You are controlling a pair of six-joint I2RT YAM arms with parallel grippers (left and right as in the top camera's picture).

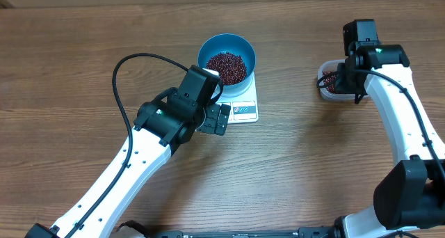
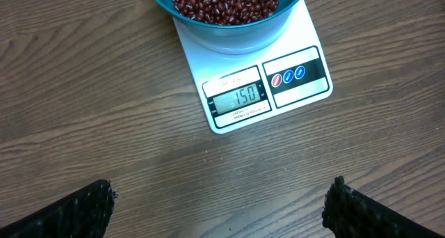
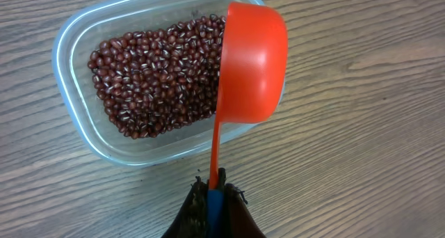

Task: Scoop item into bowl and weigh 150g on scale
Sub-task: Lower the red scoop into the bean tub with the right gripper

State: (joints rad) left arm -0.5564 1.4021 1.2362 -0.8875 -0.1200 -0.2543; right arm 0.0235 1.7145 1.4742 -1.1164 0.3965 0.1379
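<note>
A bright blue bowl (image 2: 229,37) heaped with small dark red beans (image 2: 222,1) sits on the far end of a white scale (image 2: 201,64), its upper part cut off by the top edge of the view. On the scale's near edge the display (image 2: 240,95) reads 150, with a label panel (image 2: 295,74) bearing one red and two blue round marks just beside it. The left claw (image 2: 222,189) hangs over bare wooden surface (image 2: 83,92) short of the scale, its two dark fingers (image 2: 76,210) spread wide into the bottom corners with nothing between them.
</note>
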